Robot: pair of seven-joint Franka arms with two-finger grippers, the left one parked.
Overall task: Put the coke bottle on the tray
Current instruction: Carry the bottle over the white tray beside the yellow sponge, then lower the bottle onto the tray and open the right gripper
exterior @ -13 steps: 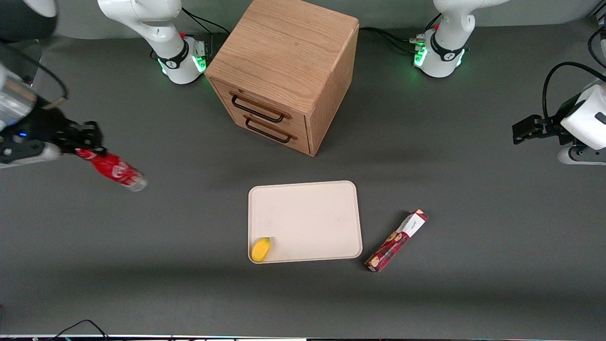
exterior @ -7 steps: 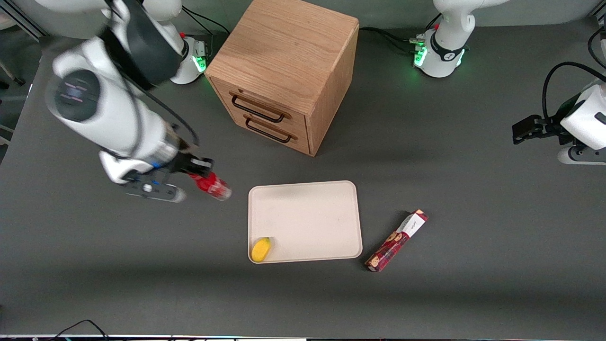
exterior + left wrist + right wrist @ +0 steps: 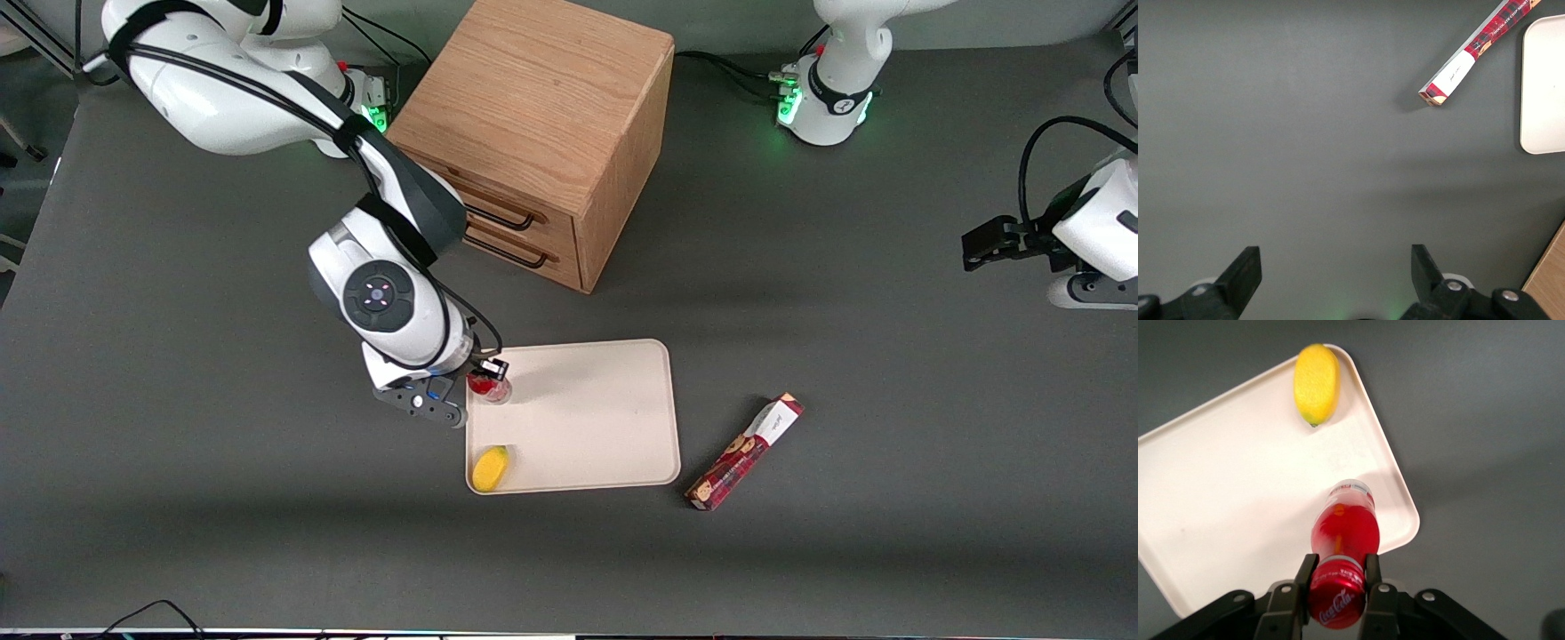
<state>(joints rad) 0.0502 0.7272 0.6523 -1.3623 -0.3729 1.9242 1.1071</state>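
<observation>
Front view: the right arm's gripper (image 3: 484, 373) is positioned over the tray (image 3: 605, 418), above the corner that lies toward the working arm's end of the table and nearest the wooden drawer cabinet (image 3: 533, 133). The coke bottle (image 3: 488, 387) is seen held below it, close to upright. A yellow lemon-like fruit (image 3: 491, 468) lies in the tray corner nearer the camera. A red snack box (image 3: 745, 452) lies on the table just beside the tray, toward the parked arm's end. Whether the bottle base touches the tray surface cannot be told from this view.

Right wrist view: the gripper (image 3: 1338, 583) is shown pinching the coke bottle (image 3: 1345, 533) at the neck, just under the red cap, one finger on each side. The clear base points down at the tray (image 3: 1238, 487), just inside its rounded corner. The yellow fruit (image 3: 1316, 384) is well apart from the bottle. The grasp is seen plainly here only; the cabinet and snack box are not in this view.

Left wrist view: the snack box (image 3: 1478, 50), one tray edge (image 3: 1538, 100), a cabinet corner and the left gripper's fingers are shown; the bottle and right gripper are not in view.

Step in hand, as judged: lowering for placement. The next move calls for a straight descent until the base is seated, then release. Because the bottle hangs near the rim, a slight shift toward the tray centre is advisable.
</observation>
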